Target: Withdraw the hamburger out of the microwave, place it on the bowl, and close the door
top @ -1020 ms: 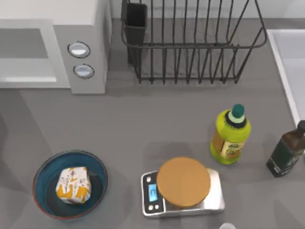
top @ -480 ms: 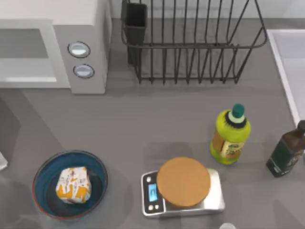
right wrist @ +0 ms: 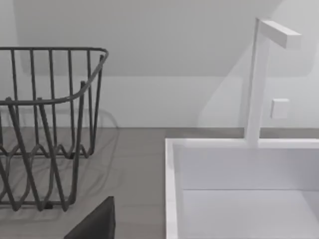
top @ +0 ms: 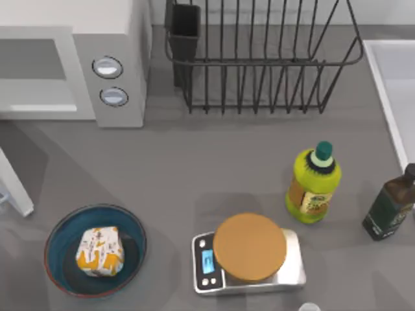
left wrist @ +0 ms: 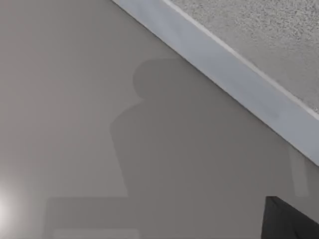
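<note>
I am viewing the table from above. The hamburger (top: 99, 251) is lying inside the bowl (top: 130, 227), which is sitting at the table's front left. The microwave (top: 123, 61) is standing at the rear left with its cavity facing the front. The door (top: 14, 183) is showing as a narrow white panel edge at the left border, between the microwave and the bowl, angled away from the cavity and touching neither.

The scale (top: 294, 272) is sitting just right of the bowl, carrying the tan disc (top: 249, 247). The green bottle (top: 314, 183) is standing upright beside the scale, and the dark bottle (top: 390, 205) is standing near the right edge. The wire rack (top: 259, 58) is occupying the rear centre, just beside the microwave. The sink (top: 395, 78) is bordering the right side.

In the left wrist view I am seeing the door frame (left wrist: 234, 82) running diagonally above a grey surface. In the right wrist view I am seeing the rack, the sink and the faucet (right wrist: 259, 79).

I cannot tell whether either gripper is apart or together.
</note>
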`<action>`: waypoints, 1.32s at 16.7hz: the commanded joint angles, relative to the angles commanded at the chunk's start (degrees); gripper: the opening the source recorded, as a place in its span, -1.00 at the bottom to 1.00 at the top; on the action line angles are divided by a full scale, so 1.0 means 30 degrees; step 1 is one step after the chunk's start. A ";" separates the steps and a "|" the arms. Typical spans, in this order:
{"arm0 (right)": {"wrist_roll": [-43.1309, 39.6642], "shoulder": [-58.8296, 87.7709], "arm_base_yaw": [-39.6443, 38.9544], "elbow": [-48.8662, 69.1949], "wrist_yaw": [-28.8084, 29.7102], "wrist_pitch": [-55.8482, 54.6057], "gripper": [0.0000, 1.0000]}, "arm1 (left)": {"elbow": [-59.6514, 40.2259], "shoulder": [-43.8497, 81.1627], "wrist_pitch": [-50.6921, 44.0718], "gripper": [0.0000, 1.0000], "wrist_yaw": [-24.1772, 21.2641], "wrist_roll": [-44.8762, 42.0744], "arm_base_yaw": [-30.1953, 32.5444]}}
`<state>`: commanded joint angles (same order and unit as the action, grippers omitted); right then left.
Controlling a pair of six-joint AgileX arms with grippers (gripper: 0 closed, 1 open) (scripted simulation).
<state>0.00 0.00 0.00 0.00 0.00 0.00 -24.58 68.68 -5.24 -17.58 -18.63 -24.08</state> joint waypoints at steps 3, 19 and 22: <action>0.0000 0.0000 0.0000 0.0000 0.0000 0.0000 1.00 | 0.0747 -0.1202 0.0129 -1.00 0.2018 0.2308 0.3368; 0.0000 0.0000 0.0000 0.0000 0.0000 0.0000 1.00 | -0.1093 0.1881 0.2058 -1.00 0.4553 0.5194 0.6897; 0.0000 0.0000 0.0000 0.0000 0.0000 0.0000 1.00 | -0.2835 0.5139 0.3288 -1.00 0.4701 0.5326 0.7138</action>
<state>0.00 0.00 0.00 0.00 0.00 0.00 -33.09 84.09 4.63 -3.48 -2.65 -2.67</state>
